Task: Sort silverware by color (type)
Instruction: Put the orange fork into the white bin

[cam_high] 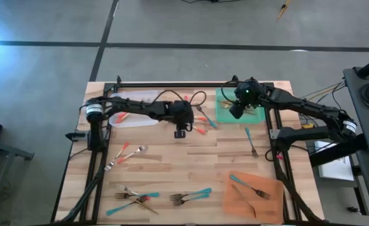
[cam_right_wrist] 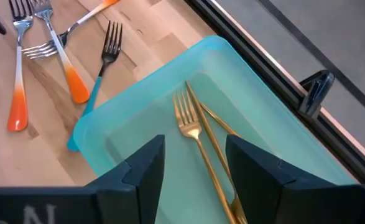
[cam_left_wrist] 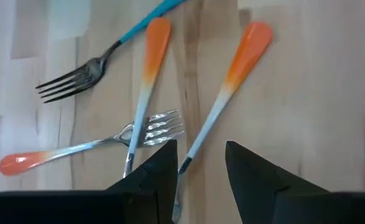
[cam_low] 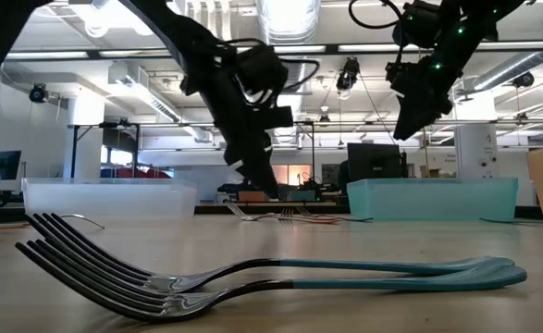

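Forks with orange-red handles and one teal-handled fork lie crossed on the wood below my left gripper. It is open and hovers over the table's middle, its fingers on either side of an orange-handled piece's neck without touching it. My right gripper is open above the green tray, where gold forks lie flat. More forks lie loose at the left, along the near edge and by the right rail.
A clear tray at the far left holds a red-handled piece. An orange tray at the near right holds a teal fork and other pieces. Metal rails border the table's left, far and right sides. Two teal-handled forks lie close to the low camera.
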